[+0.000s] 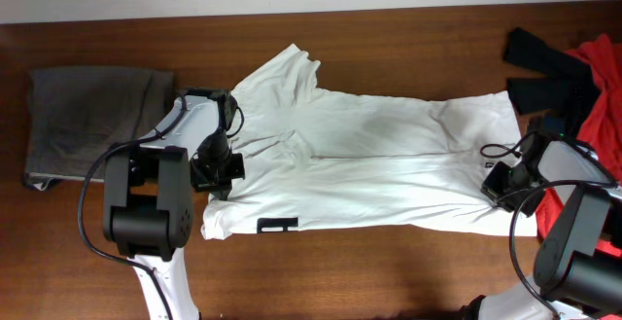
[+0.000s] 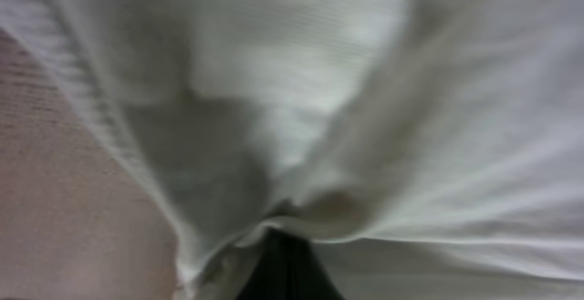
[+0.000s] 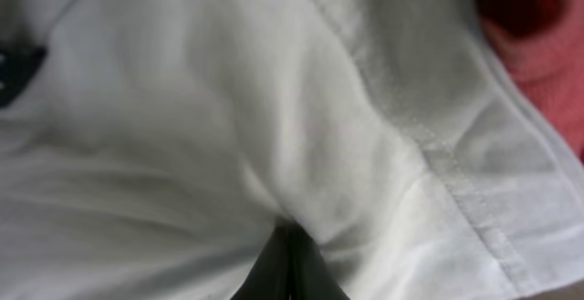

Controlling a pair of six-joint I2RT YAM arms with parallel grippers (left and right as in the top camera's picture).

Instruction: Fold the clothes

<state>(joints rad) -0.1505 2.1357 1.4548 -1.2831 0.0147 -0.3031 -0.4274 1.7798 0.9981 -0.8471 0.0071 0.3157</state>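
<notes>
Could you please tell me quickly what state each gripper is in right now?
left gripper: closed, pinching the white T-shirt.
right gripper: closed, pinching the same white T-shirt at its other end.

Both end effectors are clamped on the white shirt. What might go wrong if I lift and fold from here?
1. The left end effector pinches a bunched wad of the T-shirt, possibly several layers, so the fold may come out crooked.
2. The red garment lies close beside the right end effector and could get dragged along.
3. The right grip sits near the hem seam, so the thin fabric may slip out under tension.
</notes>
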